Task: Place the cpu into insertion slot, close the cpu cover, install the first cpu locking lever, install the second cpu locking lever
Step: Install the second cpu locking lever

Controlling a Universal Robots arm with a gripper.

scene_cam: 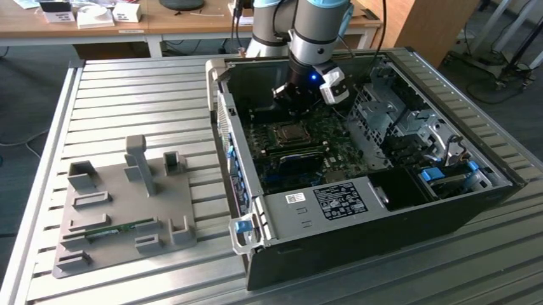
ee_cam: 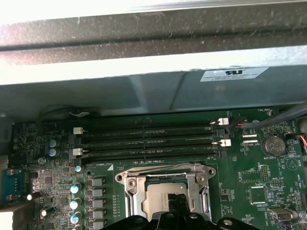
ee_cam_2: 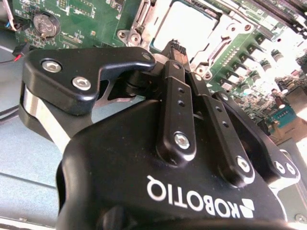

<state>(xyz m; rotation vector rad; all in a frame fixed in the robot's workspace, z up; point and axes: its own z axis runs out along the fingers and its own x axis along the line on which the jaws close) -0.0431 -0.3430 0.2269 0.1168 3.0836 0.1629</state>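
White lettering on hand body; printed sticker on case wall

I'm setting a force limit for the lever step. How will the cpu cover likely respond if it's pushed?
The cpu cover looks like thin sheet metal framing the cpu, so it is probably stiff but bendable under hard pressure. It lies flat over the insertion slot, so pushing should seat it, not slide it. The claw sits nearby.

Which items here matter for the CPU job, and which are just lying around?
Job items:
- cpu, seated in the insertion slot
- cpu cover, down over it
- hand, just above the socket

Lying about:
- grey fixture tray beside the case
- memory slots
- coin battery
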